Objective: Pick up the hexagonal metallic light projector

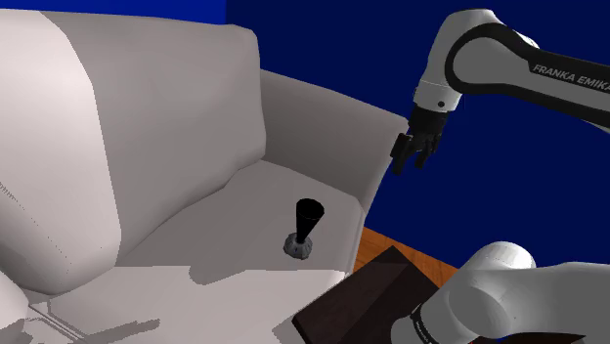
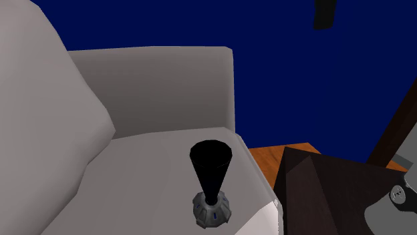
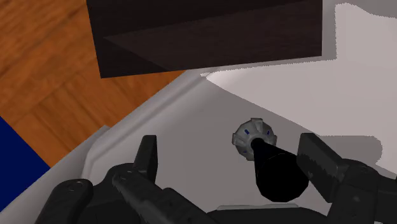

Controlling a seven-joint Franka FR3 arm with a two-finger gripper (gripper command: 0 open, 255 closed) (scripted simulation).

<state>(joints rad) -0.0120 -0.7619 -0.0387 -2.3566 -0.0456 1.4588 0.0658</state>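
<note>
**Gripper open and high, projector waiting near the seat's edge**

Gripper [image 3: 232, 149] fingers frame the wrist view with a wide gap between them, holding nothing. The light projector [image 3: 267, 159] appears in that gap, far below, closer to one finger than to the other and touched by neither.

The projector [image 2: 211, 175] stands upright on the sofa seat [image 2: 133, 180]. It has a small grey faceted base with blue marks and a black cone that narrows to a thin neck and flares wide at the top. It sits close to the seat's corner, just short of the armrest [image 1: 332, 127].

Just past that corner stand the dark brown stand [image 1: 362, 293] and a strip of wooden floor [image 3: 44, 76]. In the shoulder view the gripper [image 1: 411, 164] hangs well above the armrest, against the blue wall [image 1: 323, 39], well apart from the projector [image 1: 304, 227].

The step in hand looks like the approach, and none of the descent is done. The main risk is tipping. The cone is widest at the top and the base is small, so a finger coming down off-centre could strike the rim and knock the projector over. This near the edge, it might then roll off toward the floor. Jaws closing on the tapered cone could also slide along its slope rather than holding it. Centring over the neck or base first would lessen both risks.
</note>
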